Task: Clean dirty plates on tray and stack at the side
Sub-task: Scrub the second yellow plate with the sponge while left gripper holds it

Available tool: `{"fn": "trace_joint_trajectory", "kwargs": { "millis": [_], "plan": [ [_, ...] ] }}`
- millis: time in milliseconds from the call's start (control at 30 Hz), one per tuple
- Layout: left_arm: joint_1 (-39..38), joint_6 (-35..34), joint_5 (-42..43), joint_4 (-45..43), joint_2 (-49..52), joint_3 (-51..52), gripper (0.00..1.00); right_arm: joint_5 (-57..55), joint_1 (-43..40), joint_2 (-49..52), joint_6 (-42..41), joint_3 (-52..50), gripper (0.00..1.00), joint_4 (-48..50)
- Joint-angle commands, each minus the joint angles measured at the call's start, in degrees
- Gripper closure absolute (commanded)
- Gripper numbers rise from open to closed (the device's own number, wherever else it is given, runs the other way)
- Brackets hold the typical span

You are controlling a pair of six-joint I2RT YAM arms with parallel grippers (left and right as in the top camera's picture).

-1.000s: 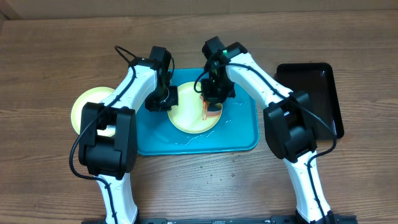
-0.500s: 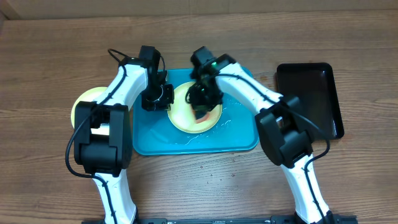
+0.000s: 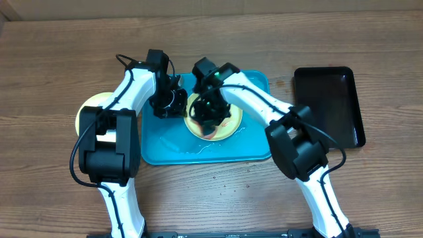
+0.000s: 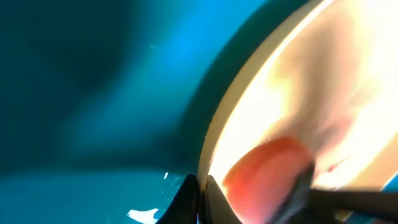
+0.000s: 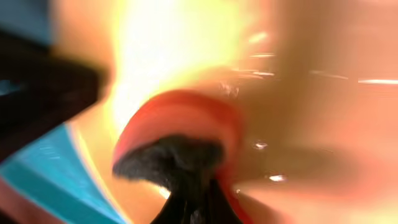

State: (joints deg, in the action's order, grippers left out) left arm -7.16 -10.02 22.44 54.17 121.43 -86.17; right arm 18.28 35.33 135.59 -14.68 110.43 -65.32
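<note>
A lime-rimmed plate [image 3: 228, 121] lies on the turquoise tray [image 3: 251, 142]. My left gripper [image 3: 176, 106] is shut on the plate's left rim; in the left wrist view its fingertips [image 4: 200, 194] pinch the rim edge of the plate [image 4: 298, 87] over the tray [image 4: 87, 93]. My right gripper [image 3: 210, 114] is shut on a red-orange sponge [image 5: 180, 118] and presses it onto the plate's left part [image 5: 311, 62]. The sponge also shows in the left wrist view [image 4: 264, 177]. Another lime-green plate [image 3: 89, 109] lies on the table left of the tray, partly under my left arm.
A smaller black tray [image 3: 330, 106] stands on the wooden table right of the turquoise tray. Wet streaks show on the turquoise tray's front part [image 3: 198, 151]. Both arms reach in over the tray's middle.
My right gripper has swept the sponge leftward across the plate, from its right side to near the left rim. My left gripper has barely moved and stays on the rim.
</note>
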Motion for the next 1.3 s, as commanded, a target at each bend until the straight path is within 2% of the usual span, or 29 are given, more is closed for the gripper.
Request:
{"fn": "trace_joint_trajectory", "kwargs": {
  "millis": [0, 300, 600, 733, 967, 1267],
  "plan": [
    [0.9, 1.5, 2.4, 0.1, 0.2, -0.5, 0.96, -11.2, -5.5, 1.8, 2.6, 1.3, 0.96, -1.5],
    [1.7, 2.4, 1.0, 1.3, 0.2, -0.5, 0.96, -16.3, -8.3, 1.8, 4.5, 1.3, 0.96, -1.9],
    [1.7, 2.4, 1.1, 1.2, 0.2, -0.5, 0.96, 3.6, -1.0, 1.8, 4.5, 0.1, 0.96, 2.4],
    [1.7, 2.4, 1.1, 1.2, 0.2, -0.5, 0.96, 8.0, 3.5, 1.8, 3.9, -1.6, 0.96, 5.7],
    [2.8, 2.4, 1.0, 1.3, 0.2, -0.5, 0.96, 5.0, 5.4, 1.8, 2.7, -2.1, 0.96, 5.4],
    [2.8, 2.8, -0.7, 1.8, 0.2, -0.5, 0.95, -7.0, -2.8, 1.8, 2.7, 0.4, 0.96, -1.3]
  ]
}}
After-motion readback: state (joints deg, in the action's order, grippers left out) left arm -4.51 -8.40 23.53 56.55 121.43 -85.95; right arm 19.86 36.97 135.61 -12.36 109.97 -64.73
